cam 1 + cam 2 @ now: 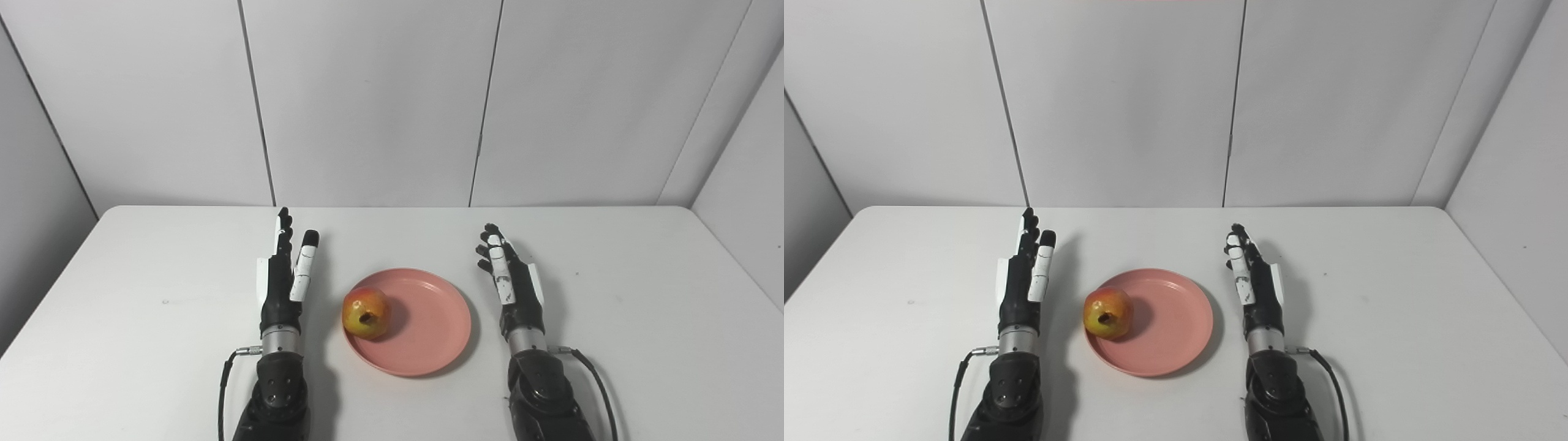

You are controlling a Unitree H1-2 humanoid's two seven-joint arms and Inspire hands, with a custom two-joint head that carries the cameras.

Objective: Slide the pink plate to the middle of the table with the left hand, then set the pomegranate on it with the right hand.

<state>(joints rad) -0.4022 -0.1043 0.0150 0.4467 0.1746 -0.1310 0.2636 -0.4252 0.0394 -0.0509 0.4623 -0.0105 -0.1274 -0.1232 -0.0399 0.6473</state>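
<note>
The left hand and right hand rest spread and empty either side of the pink plate at lower centre, the pomegranate sitting on its left rim, so both steps look finished and nothing but withdrawal seems left.

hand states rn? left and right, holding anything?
Left hand: open, fingers straight, holding nothing, left of the plate.
Right hand: open, holding nothing, right of the plate.
Pomegranate sits on the plate, untouched.

No readable text, labels or numbers anywhere, as far as these views resolve
</note>
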